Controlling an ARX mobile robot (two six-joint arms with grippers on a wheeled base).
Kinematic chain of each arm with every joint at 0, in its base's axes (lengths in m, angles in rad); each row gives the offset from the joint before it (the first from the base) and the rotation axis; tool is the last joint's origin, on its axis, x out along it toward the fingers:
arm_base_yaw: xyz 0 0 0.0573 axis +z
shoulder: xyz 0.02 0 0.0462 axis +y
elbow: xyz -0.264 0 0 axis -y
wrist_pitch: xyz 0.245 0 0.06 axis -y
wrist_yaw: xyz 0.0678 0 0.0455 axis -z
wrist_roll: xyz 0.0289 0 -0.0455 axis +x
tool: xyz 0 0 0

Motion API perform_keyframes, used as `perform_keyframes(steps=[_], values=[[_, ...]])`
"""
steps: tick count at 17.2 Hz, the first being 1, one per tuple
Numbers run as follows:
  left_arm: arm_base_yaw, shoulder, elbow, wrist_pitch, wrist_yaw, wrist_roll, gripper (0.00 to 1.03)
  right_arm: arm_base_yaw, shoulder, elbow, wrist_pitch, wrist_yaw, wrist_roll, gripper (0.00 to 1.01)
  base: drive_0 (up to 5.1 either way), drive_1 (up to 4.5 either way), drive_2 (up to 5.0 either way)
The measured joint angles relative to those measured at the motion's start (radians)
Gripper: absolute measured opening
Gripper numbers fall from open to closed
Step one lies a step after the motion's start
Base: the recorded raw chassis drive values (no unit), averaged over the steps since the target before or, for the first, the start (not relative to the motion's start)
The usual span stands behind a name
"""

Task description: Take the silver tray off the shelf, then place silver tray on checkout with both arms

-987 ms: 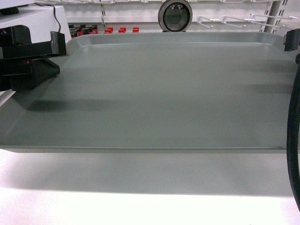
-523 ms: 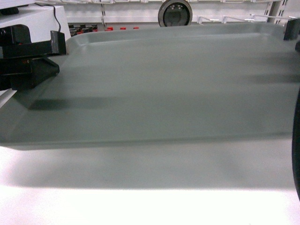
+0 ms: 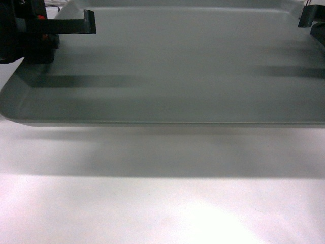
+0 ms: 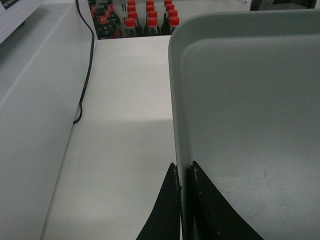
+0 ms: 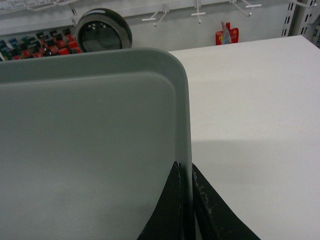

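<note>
The left gripper is clamped on the left rim of the silver tray: in the left wrist view one black finger lies outside the rim and the other inside, with the thin metal edge pinched between them. The right gripper is clamped in the same manner on the tray's right rim, one finger on each side of the edge.

In the head view the left gripper appears at the upper left edge of the tray and the right gripper at the upper right edge. The silver tray spans nearly the full width of that view, held roughly level between the two arms. It sits above the white checkout and casts a broad shadow on the counter surface below its front rim; whether it touches the counter cannot be told.

Beyond the tray's far corner, the right wrist view shows a round black scanner. The left wrist view shows a pale grey box to the left with a black cable running down its side, and red-capped bottles behind the counter.
</note>
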Motion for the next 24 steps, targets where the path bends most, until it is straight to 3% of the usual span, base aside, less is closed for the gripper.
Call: perform_keyframes(steps=[5,6,7,8,9,13,18,24], values=[[0.001,0.116,0.113,-0.028,0.017,0.003,0.03,-0.048,0.114,0.138,-0.092,-0.045,-0.027,0.03,0.0,0.0,0.0],[0.002,0.235,0.223,-0.096,0.038,0.002,0.03,-0.08,0.216,0.272,-0.189,-0.079,-0.06,0.03,0.0,0.0,0.0],[0.016,0.345,0.315,-0.136,0.045,0.004,0.03,-0.082,0.302,0.379,-0.27,-0.063,-0.085,0.03,0.0,0.0,0.0],[0.028,0.431,0.385,-0.159,0.05,0.023,0.03,-0.082,0.366,0.472,-0.38,-0.047,-0.082,0.03,0.0,0.0,0.0],[0.038,0.472,0.429,-0.177,0.059,0.032,0.03,-0.081,0.404,0.518,-0.42,-0.04,-0.069,0.03,0.0,0.0,0.0],[0.056,0.521,0.49,-0.22,0.079,0.036,0.03,-0.079,0.473,0.587,-0.472,-0.034,-0.051,0.03,0.0,0.0,0.0],[0.059,0.526,0.5,-0.269,0.079,0.036,0.03,-0.074,0.5,0.618,-0.513,-0.031,-0.053,0.03,0.0,0.0,0.0],[0.059,0.53,0.5,-0.28,0.079,0.036,0.03,-0.072,0.517,0.629,-0.514,-0.021,-0.093,0.03,0.0,0.0,0.0]])
